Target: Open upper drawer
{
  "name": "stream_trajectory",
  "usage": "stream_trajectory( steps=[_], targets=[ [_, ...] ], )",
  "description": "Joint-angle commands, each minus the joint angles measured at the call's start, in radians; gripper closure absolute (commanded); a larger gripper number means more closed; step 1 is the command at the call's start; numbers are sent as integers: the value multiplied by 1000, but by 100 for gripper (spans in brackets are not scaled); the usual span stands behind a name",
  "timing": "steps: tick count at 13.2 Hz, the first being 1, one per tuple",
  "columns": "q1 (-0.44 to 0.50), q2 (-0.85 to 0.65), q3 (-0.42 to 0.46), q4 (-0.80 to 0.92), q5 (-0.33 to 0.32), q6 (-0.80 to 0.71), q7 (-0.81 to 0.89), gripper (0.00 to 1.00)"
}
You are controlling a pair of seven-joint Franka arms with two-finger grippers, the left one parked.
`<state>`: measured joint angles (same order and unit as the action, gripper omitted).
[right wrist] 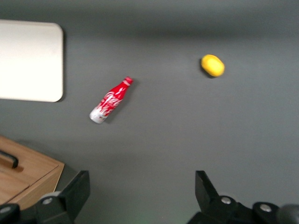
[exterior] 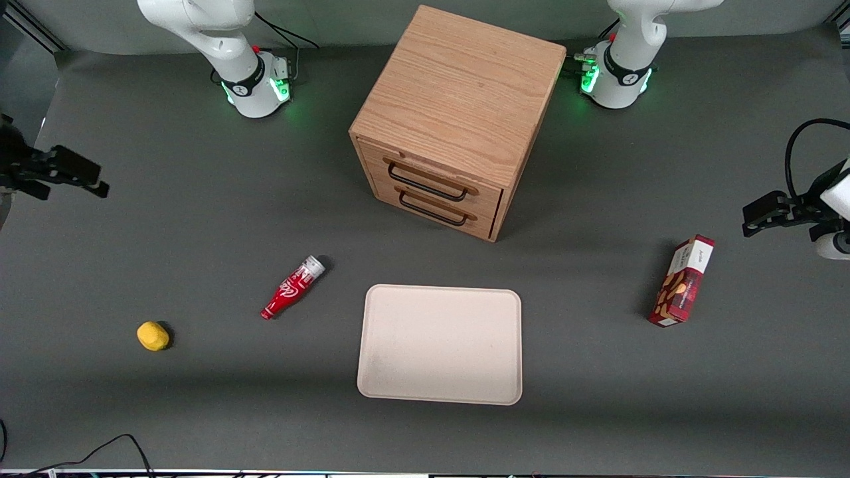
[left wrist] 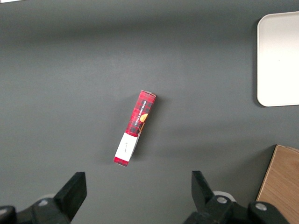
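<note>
The cube-shaped oak cabinet [exterior: 458, 99] stands in the middle of the table, its front turned toward the front camera. The upper drawer [exterior: 431, 174] is shut flush, and its thin black wire handle [exterior: 427, 184] sits just above the lower drawer's twin handle [exterior: 433, 211]. My gripper [exterior: 98, 186] hangs off toward the working arm's end of the table, well away from the cabinet. In the right wrist view the gripper [right wrist: 141, 184] is open over bare grey table with nothing between its fingers [right wrist: 78, 187]. A corner of the cabinet [right wrist: 28, 175] shows there.
A red bottle [exterior: 292, 287] lies on its side nearer the camera than the cabinet. A yellow lemon-like object [exterior: 153, 336] sits toward the working arm's end. A cream tray [exterior: 440, 392] lies in front of the cabinet. A red snack box [exterior: 684, 282] stands toward the parked arm's end.
</note>
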<state>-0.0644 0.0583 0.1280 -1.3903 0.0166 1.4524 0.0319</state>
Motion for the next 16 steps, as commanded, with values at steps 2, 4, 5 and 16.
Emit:
stream_trajectory(
  steps=[2, 4, 5, 16],
  targets=[
    [12, 5, 157, 13, -36, -23, 14, 0],
    [12, 21, 252, 8, -26, -23, 25, 0],
    [17, 44, 292, 10, -23, -9, 26, 0],
    [123, 365, 555, -10, -38, 262, 8, 0]
  ],
)
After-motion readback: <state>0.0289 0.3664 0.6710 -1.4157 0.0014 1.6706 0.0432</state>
